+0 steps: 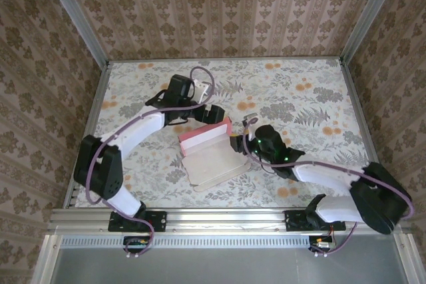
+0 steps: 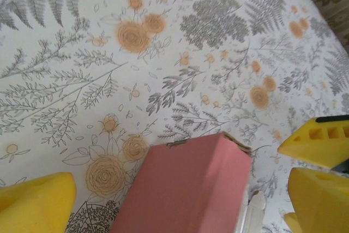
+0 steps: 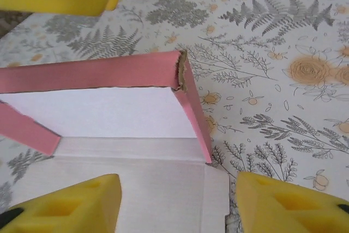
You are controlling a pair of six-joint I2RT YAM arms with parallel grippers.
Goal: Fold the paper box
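the paper box (image 1: 208, 145) sits mid-table, partly folded: its pink back and side walls stand, while the pale front panel lies flat, not yet raised. the left gripper (image 1: 212, 112) hovers just behind it, wide open and empty. the right gripper (image 1: 237, 142), beside its right edge, has jaws apart, gripping nothing. bare floral table (image 1: 313, 98) leaves room all around.

white arms (image 1: 136, 131), black joints (image 1: 100, 167), purple cables (image 1: 326, 164)
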